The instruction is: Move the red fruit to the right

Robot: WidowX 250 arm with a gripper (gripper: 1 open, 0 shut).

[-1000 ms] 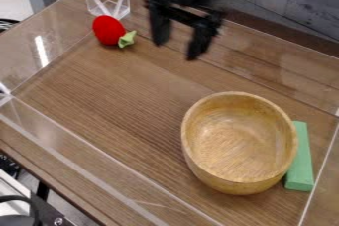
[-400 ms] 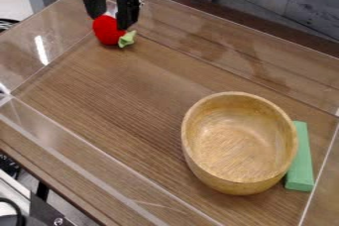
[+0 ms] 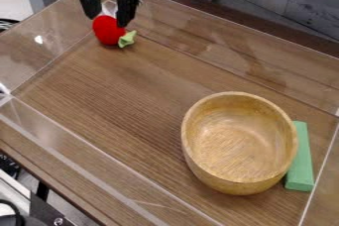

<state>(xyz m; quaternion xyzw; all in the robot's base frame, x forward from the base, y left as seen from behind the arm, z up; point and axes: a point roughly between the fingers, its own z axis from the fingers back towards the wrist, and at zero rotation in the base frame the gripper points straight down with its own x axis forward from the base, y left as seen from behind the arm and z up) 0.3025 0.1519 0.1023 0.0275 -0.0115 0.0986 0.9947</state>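
The red fruit (image 3: 106,30) is a small bright red strawberry-like toy with a green leafy cap (image 3: 127,40). It lies on the wooden table at the far left. My black gripper (image 3: 107,10) hangs directly above it, pointing down, with its two fingers spread to either side of the fruit's top. The jaws stand open and nothing is held. The fingers hide the fruit's upper edge.
A round wooden bowl (image 3: 239,142) sits at the near right, with a flat green block (image 3: 300,158) along its right side. Clear plastic walls (image 3: 40,131) rim the table. Bare wood lies between the fruit and the bowl.
The gripper has swung from the middle back of the table to the left and now hangs over the fruit, slightly lower. The fruit, bowl and block have not moved.
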